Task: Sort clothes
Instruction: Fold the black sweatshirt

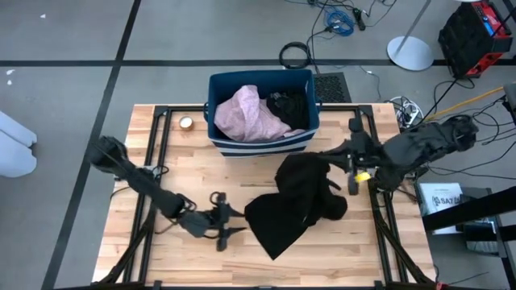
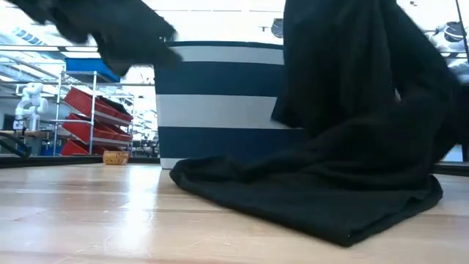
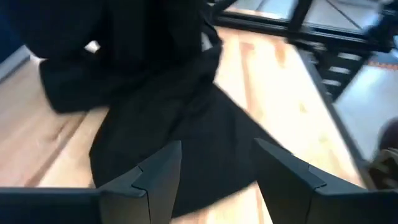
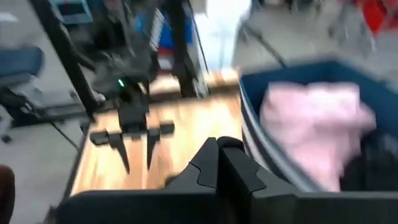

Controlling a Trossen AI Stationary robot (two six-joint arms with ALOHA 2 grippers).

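Wooden table (image 1: 169, 266) bearing a dark blue striped bin (image 1: 260, 146) that contains a pale pink garment (image 1: 254, 114) and a dark piece. A large black garment (image 1: 294, 205) lies in front of the bin, one end raised, apparently pinched in the closed right gripper (image 1: 332, 155). The left gripper (image 1: 228, 221), fingers spread and empty, hovers just beside the garment's lower edge.
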